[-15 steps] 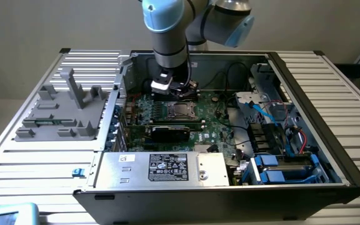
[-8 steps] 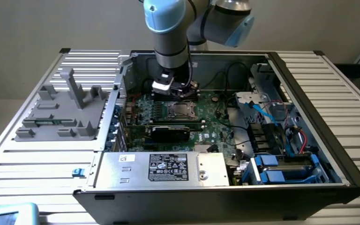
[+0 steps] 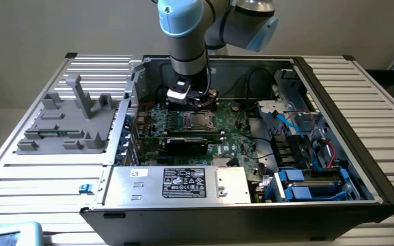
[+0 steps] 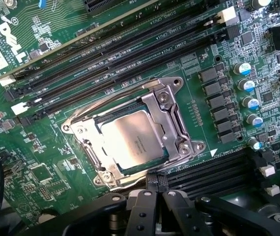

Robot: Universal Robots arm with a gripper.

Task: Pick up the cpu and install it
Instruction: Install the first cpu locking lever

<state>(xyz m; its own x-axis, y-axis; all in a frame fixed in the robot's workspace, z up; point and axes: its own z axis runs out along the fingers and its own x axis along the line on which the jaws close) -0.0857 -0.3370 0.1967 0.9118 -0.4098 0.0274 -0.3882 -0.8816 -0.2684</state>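
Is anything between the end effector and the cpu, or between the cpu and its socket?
Nothing visible. The cpu sits inside the socket frame, and the end effector hangs close by it with nothing between them.

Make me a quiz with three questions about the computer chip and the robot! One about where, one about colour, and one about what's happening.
1. Where is the cpu?
A) in the metal socket on the board
B) on the floor
C) in a drawer

2. What colour is its top?
A) red
B) silver-grey
C) yellow

3. How is the cpu?
A) lying flat, free of the pincer
B) gripped in the pincer
C) standing on edge

Answers:
1 A: the socket's metal frame surrounds it on the green board.
2 B: its top is dull silver-grey.
3 A: it lies level in the socket and the pincer does not grip it.
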